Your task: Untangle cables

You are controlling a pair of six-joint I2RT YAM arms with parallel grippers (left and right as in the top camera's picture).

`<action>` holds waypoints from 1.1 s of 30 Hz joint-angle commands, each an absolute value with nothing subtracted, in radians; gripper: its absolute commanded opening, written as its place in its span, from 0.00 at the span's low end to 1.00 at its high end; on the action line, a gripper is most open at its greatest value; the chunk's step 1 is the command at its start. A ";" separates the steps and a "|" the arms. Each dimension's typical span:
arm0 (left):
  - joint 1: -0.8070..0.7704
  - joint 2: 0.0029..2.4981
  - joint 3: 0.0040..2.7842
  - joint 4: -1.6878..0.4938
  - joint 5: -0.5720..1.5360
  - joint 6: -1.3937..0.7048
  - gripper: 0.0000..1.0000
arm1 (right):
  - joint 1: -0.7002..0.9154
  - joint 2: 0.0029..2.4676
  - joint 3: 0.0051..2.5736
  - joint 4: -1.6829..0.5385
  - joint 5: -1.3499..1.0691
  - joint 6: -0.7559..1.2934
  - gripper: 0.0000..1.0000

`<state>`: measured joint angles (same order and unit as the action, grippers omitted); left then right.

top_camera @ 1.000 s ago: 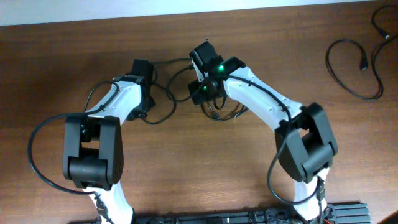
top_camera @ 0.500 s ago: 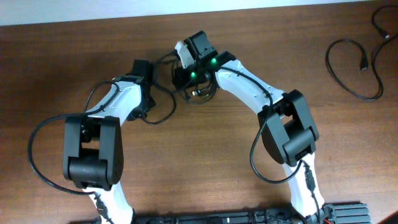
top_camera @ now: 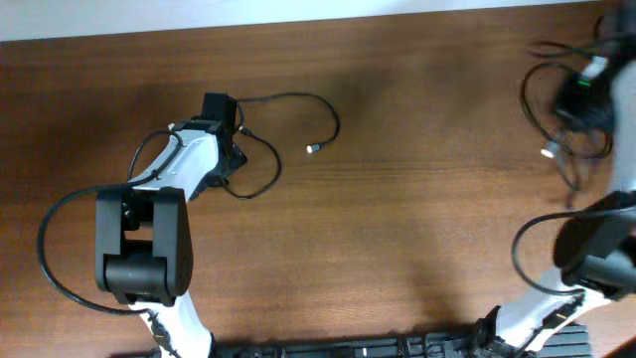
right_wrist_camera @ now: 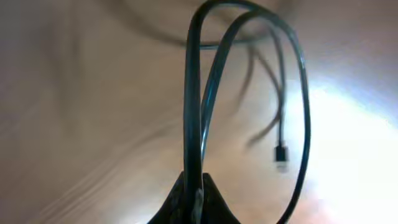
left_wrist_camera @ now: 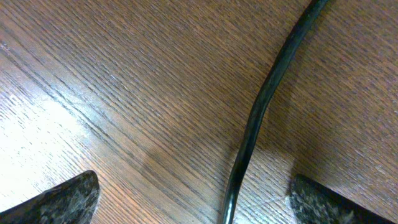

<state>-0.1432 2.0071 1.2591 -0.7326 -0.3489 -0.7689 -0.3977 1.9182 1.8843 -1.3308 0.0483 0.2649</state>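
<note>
Right pincer [right_wrist_camera: 193, 190] swung far right, clamped on cables [right_wrist_camera: 188, 106].

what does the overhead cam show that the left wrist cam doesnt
Only overhead: the cable running its full length to a loose plug, and the right gripper at the far right with other cables. Only left wrist: the left gripper up close, fingertips spread apart, the cable lying between them and clear of both. Both: that black cable and the wooden table.

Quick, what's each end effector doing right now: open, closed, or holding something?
Left end effector: open, straddling a cable, not gripping it.
Right end effector: closed on a looped cable.
</note>
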 commanded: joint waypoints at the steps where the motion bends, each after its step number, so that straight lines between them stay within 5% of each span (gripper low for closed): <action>1: -0.155 2.179 1.158 -0.741 -0.198 -0.748 0.99 | -0.659 1.871 1.886 -1.339 0.157 0.337 0.04; 9: -0.155 2.179 1.158 -0.740 -0.119 -0.748 0.99 | -0.876 1.985 1.682 -0.994 0.225 0.353 0.04; 12: -0.155 2.179 1.158 -0.737 -0.119 -0.748 0.99 | -0.876 2.012 1.554 -0.899 0.121 0.353 0.20; 14: -0.155 2.179 1.158 -0.735 -0.119 -0.748 0.99 | -0.875 2.009 1.563 -0.900 0.050 0.352 0.43; 16: -0.155 2.179 1.158 -0.733 -0.119 -0.748 0.99 | -0.876 2.009 1.643 -0.943 -0.031 0.304 0.50; 18: -0.155 2.178 1.158 -0.733 -0.119 -0.748 0.99 | -0.886 2.010 1.693 -0.987 0.076 0.307 0.65; 25: -0.155 2.179 1.158 -0.716 -0.119 -0.748 0.99 | -0.894 2.151 1.593 -0.917 0.094 0.236 0.67; 27: -0.155 2.179 1.158 -0.716 -0.118 -0.748 0.99 | -0.893 2.183 1.538 -0.849 0.094 0.236 0.55; 28: -0.155 2.179 1.158 -0.716 -0.118 -0.748 0.99 | -0.891 2.189 1.512 -0.812 0.088 0.236 0.31; 30: -0.155 2.179 1.158 -0.715 -0.099 -0.748 0.99 | -0.885 2.190 1.488 -0.759 -0.026 0.162 0.04; 33: -0.155 2.179 1.158 -0.715 -0.093 -0.748 0.99 | -0.851 2.190 1.488 -0.719 -0.223 0.029 0.04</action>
<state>-0.1360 2.0129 1.2594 -0.6735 -0.1848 -0.7799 -0.8833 2.1521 1.5253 -0.7250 -0.0837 0.1135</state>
